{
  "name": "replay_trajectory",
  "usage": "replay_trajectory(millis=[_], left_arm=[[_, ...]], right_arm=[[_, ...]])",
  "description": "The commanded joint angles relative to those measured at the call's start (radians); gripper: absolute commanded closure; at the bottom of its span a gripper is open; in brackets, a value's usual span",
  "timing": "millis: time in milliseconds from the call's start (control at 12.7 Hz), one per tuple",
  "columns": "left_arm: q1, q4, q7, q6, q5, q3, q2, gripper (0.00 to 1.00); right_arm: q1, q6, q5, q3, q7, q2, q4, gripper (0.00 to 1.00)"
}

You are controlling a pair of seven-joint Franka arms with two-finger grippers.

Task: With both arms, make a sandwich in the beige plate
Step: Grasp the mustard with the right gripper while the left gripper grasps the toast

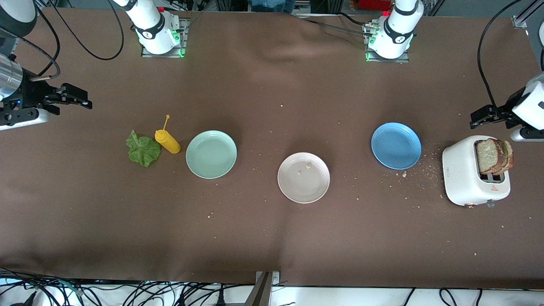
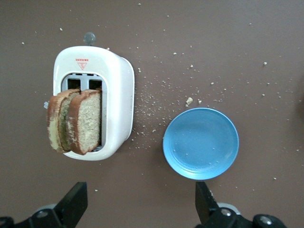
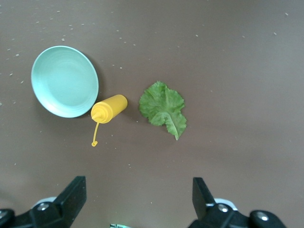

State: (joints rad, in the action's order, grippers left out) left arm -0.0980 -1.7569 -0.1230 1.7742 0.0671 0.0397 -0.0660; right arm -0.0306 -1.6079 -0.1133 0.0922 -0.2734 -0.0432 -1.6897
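Two grippers are hanging open and empty, so nothing of the sandwich is assembled yet. The left gripper [image 1: 482,119] is hovering with jaws spread over the surface [image 1: 263,238] just beside the white toaster [image 1: 461,178] at the left arm's end, and the right gripper [image 1: 80,97] is hovering likewise over the right arm's end, near the lettuce leaf [image 1: 143,149]. Two bread slices [image 2: 76,121] are standing in the toaster slots, untouched. The lettuce leaf is lying flat beside a yellow squeeze bottle [image 1: 167,141], which is next to the mint-green plate [image 1: 211,154]. The beige plate [image 1: 303,177] is sitting between the mint-green and the blue plate [image 1: 396,145], nearer the front camera, carrying only crumbs. By my judgement every step is waiting: bread, leaf, bread.
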Motion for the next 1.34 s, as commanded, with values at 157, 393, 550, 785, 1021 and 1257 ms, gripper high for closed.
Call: replay_trajectory(millis=[157, 393, 550, 785, 1021, 1257], left_arm=[[-0.089, 0.005, -0.136, 0.096, 0.007, -0.009, -0.103, 0.00], [-0.118, 0.007, -0.173, 0.142, 0.005, -0.009, -0.155, 0.00], [-0.124, 0.007, -0.173, 0.172, 0.003, -0.009, -0.185, 0.00], [-0.134, 0.007, -0.173, 0.211, -0.003, -0.009, -0.219, 0.00], [-0.134, 0.007, -0.173, 0.258, -0.006, -0.009, -0.251, 0.00], [-0.134, 0.007, -0.173, 0.294, -0.018, -0.009, -0.290, 0.00]], right_arm=[[0.009, -0.096, -0.196, 0.084, -0.373, -0.115, 0.002, 0.01], [0.021, -0.113, -0.349, 0.093, -0.695, -0.184, -0.033, 0.01], [0.035, -0.112, -0.443, 0.093, -0.927, -0.242, -0.042, 0.01], [0.069, -0.101, -0.566, 0.093, -1.204, -0.309, -0.076, 0.01], [0.115, -0.081, -0.707, 0.092, -1.572, -0.387, -0.163, 0.01], [0.150, 0.024, -0.819, 0.092, -1.901, -0.512, -0.162, 0.02]])
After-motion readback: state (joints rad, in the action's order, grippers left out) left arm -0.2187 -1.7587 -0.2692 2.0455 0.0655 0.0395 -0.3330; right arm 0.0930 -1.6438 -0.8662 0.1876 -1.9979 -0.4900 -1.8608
